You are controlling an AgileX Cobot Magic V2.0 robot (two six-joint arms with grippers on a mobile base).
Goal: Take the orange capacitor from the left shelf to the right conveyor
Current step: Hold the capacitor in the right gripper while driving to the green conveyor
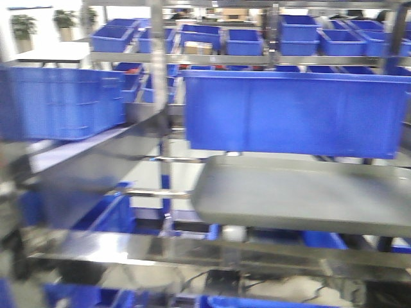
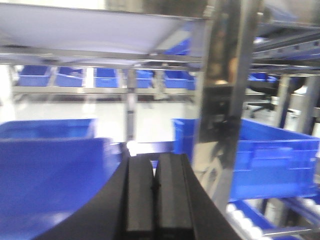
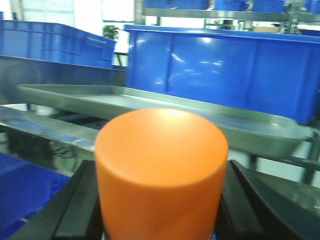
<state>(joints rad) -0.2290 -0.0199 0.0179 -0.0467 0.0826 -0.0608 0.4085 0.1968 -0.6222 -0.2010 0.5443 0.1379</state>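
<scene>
In the right wrist view my right gripper (image 3: pixel 161 210) is shut on the orange capacitor (image 3: pixel 161 170), a smooth orange cylinder with a flat top, held between the two black fingers (image 3: pixel 80 205). It is in front of the shelf's shallow grey tray (image 3: pixel 150 107), apart from it. The same tray (image 1: pixel 302 192) shows empty in the front view, under a large blue bin (image 1: pixel 295 109) on the steel rack (image 1: pixel 128 247). My left gripper (image 2: pixel 155 192) is shut and empty beside a steel post (image 2: pixel 225 95). The green conveyor is out of view. Neither gripper shows in the front view.
Large blue bins stand at left (image 1: pixel 61 102) and on the upper racks (image 1: pixel 244 42). In the left wrist view blue bins (image 2: pixel 272 155) sit on white roller rails (image 2: pixel 245 220), with another bin at left (image 2: pixel 50 170). A sloped steel plate (image 1: pixel 96 160) lies left of the tray.
</scene>
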